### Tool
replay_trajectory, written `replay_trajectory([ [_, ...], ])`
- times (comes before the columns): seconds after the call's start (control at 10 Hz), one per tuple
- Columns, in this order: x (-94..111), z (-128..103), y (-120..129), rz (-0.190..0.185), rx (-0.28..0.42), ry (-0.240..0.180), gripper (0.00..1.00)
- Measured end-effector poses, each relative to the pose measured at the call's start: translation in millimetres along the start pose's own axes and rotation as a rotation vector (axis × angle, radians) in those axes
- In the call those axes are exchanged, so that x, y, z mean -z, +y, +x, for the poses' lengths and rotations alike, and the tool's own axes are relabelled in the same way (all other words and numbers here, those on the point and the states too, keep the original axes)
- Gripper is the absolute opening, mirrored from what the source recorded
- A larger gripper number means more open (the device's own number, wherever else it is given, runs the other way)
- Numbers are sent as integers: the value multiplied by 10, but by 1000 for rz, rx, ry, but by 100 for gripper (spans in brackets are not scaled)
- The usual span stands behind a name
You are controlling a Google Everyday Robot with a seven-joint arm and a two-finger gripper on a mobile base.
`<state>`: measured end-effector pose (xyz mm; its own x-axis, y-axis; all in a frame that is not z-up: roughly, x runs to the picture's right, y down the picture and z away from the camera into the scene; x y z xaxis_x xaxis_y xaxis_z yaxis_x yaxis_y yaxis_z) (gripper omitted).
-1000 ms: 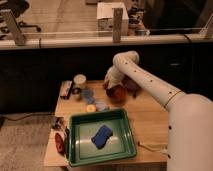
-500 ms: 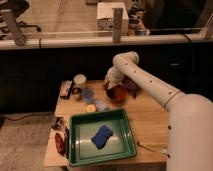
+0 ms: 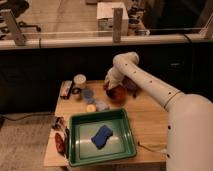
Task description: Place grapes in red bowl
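A: Desk (image 3: 145, 117), wooden, small. Green tray (image 3: 102, 137) fills the near left, a blue sponge (image 3: 102, 136) lying in it. Beyond the tray: two small discs, one pale blue (image 3: 101, 105), one yellowish (image 3: 90, 107). A white cup (image 3: 79, 80) stands at the far left, a dark flat item just left of it, too small to name.

B: Hand?

A: Hand (image 3: 111, 85) sits at the far middle of the desk, low over the bowl (image 3: 118, 93), at the bowl's left rim. The white arm (image 3: 150, 87) reaches in from the right and covers the desk's far right edge. Whether the fingers are apart or closed, cannot tell; whether they grip anything, cannot tell.

B: Grapes?

A: Something dark lies at the hand, over the bowl; cannot tell if it is grapes or shadow. A dark purple bowl (image 3: 131, 84) shows partly behind the arm.

B: Room?

A: Dark cabinet front behind the desk, a pale rail above it, a white box on the floor beyond. Grey carpet at near left. A reddish item lies on the desk at its near left edge, unclear.
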<state>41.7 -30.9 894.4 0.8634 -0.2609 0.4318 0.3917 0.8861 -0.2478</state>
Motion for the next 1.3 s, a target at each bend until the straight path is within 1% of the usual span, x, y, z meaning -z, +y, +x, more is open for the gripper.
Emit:
replay_trajectory([
  [0.7, -33, -4, 17, -6, -7, 1, 24],
  [0.9, -47, -8, 27, -10, -10, 0, 29],
  [1.3, -61, -12, 41, -13, -12, -2, 29],
])
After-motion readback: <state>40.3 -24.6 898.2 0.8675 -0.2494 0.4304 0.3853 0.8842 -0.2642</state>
